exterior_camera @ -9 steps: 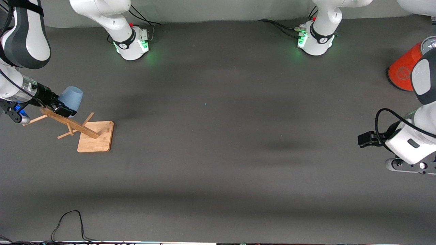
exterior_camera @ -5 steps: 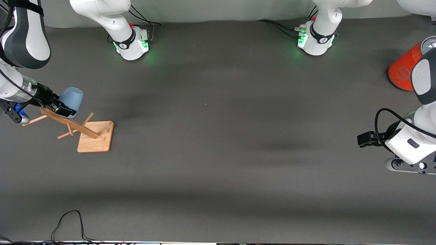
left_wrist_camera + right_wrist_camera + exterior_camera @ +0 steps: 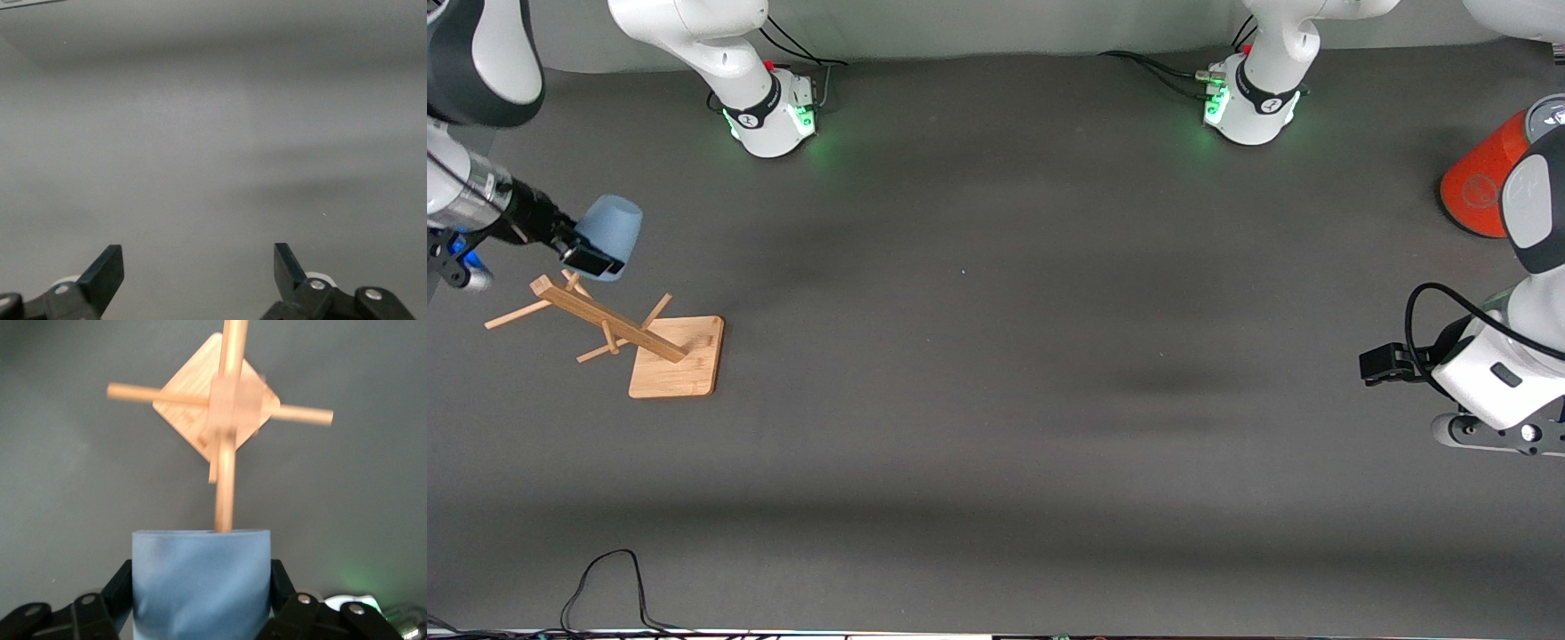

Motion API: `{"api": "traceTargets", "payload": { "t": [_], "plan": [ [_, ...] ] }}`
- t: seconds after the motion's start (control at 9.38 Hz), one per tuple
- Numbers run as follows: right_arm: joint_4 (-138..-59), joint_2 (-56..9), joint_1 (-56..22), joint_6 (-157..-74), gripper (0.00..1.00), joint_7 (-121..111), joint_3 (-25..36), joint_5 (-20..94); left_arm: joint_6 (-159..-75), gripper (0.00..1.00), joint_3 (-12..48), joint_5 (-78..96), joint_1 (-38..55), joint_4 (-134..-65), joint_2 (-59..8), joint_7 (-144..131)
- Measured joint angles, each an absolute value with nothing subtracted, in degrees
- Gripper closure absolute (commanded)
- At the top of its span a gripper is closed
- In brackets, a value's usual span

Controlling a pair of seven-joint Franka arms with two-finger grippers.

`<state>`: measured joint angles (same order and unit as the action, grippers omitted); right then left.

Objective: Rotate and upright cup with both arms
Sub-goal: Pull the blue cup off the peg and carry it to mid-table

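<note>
**Inspector:** Where is the cup (image 3: 611, 236) at this moment?

**Assessor:** Off the bench (image 3: 996, 356), carried in the right hand (image 3: 585, 256). It hangs in the air just above the top pegs of the wooden rack (image 3: 618, 333), at the right arm's end. The right wrist view shows the cup (image 3: 200, 583) clamped between the two fingers (image 3: 280, 587), one on each side of its wall, with a rack peg (image 3: 225, 487) ending just at its edge. Whether peg and cup touch cannot be told.

**Inspector:** Orientation?

**Assessor:** Not upright. It lies tilted over in the grip, axis closer to level than vertical. I cannot tell which end faces the rack.

**Inspector:** The left hand (image 3: 199, 263)?

**Assessor:** Fingers spread wide, holding nothing, over bare bench at the left arm's end, well apart from the rack. That arm waits. An orange can (image 3: 1485, 173) stands near it, untouched.

**Inspector:** Handling assessment?

**Assessor:** Judged small, light and rigid, with a smooth tapered wall. The taper and the smooth finish make slipping along the fingers the main risk during rotation. For the second hand, the sound hold is across the wall on the part the right fingers leave free, squeezing squarely, not at the rim edge
</note>
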<state>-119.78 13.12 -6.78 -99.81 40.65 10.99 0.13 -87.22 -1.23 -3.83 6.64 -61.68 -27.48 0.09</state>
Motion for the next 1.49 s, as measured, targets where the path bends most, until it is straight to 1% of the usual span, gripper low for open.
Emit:
{"api": "traceTargets", "payload": {
  "t": [0.21, 0.43, 0.53, 0.75, 0.85, 1.07, 1.17, 1.28, 1.49],
  "plan": [
    [-119.80, 15.94, -12.97, -97.00, 0.53, 49.96, 10.77, 0.89, -87.21, 0.00, -1.23, -3.83, 6.59, -61.69, -27.49, 0.09],
    [-119.76, 17.52, -20.43, -96.45, 0.54, 62.45, 10.66, 2.19, -87.20, 0.00, -1.24, -3.81, 6.52, -61.69, -27.49, 0.09],
    [-119.54, 17.62, -25.78, -96.52, 0.57, 70.95, 10.61, 2.33, -87.19, 0.00, -1.23, -3.80, 6.48, -61.69, -27.50, 0.09],
    [-117.01, 15.37, -36.98, -96.90, 0.57, 87.53, 10.41, 2.37, -87.18, 0.00, -1.23, -3.78, 6.40, -61.70, -27.51, 0.10],
    [-113.99, 11.86, -41.35, -97.20, 0.57, 94.65, 10.28, 2.37, -87.17, 0.00, -1.23, -3.78, 6.37, -61.71, -27.52, 0.10],
    [-105.96, 1.54, -48.35, -97.97, 0.57, 107.15, 10.22, 2.39, -87.16, 0.00, -1.23, -3.76, 6.34, -61.71, -27.53, 0.11],
    [-101.72, -4.33, -51.46, -98.64, 0.57, 112.92, 10.19, 2.39, -87.16, 0.00, -1.23, -3.75, 6.33, -61.71, -27.53, 0.11],
    [-96.15, -12.01, -54.56, -99.57, 0.57, 119.62, 10.17, 2.39, -87.15, 0.00, -1.23, -3.75, 6.32, -61.72, -27.53, 0.11],
    [-87.49, -23.51, -57.85, -101.01, 0.57, 128.54, 10.15, 2.39, -87.14, 0.00, -1.22, -3.74, 6.32, -61.71, -27.54, 0.12]
  ]
}}
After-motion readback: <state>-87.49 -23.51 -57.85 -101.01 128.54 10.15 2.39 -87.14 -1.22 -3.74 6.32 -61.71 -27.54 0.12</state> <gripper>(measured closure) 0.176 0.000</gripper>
